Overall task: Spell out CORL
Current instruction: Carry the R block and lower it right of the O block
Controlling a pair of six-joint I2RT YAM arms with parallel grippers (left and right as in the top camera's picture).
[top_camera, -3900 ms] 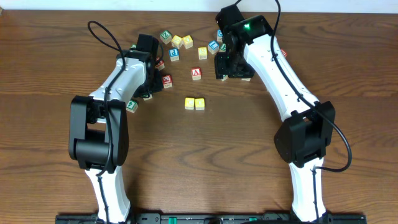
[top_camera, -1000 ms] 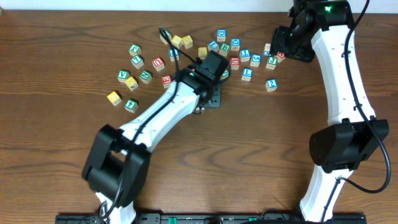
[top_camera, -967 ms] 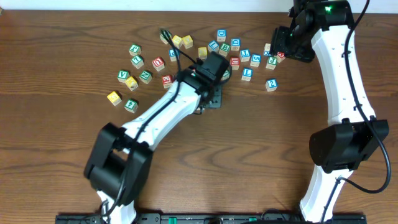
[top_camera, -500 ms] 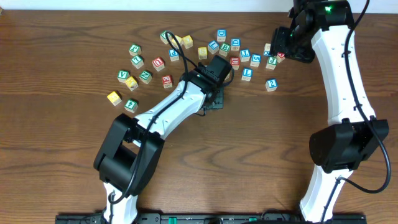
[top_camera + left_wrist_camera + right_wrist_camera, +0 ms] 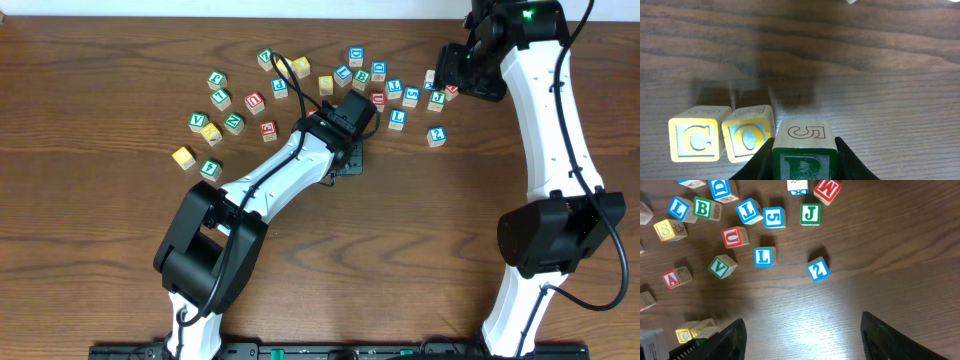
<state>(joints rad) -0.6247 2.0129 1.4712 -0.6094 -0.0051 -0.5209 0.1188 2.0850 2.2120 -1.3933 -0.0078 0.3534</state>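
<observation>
In the left wrist view two yellow cubes stand side by side, C (image 5: 695, 140) on the left and O (image 5: 747, 139) to its right. My left gripper (image 5: 804, 162) is shut on the white cube with the green R (image 5: 804, 159) and holds it just right of the O, close to it. In the overhead view the left gripper (image 5: 347, 150) hides these cubes. The blue L cube (image 5: 764, 257) lies loose, also in the overhead view (image 5: 397, 119). My right gripper (image 5: 802, 340) is open and empty, high over the back right (image 5: 462, 70).
Several loose letter cubes lie along the back of the table, among them a red U (image 5: 734, 236), a green V (image 5: 721, 266), a blue 2 (image 5: 817, 269) and a red A (image 5: 675, 277). A yellow cube (image 5: 183, 156) lies at the left.
My left gripper has shifted well to the right with the R cube in it. The right arm has moved up and to the back right.
</observation>
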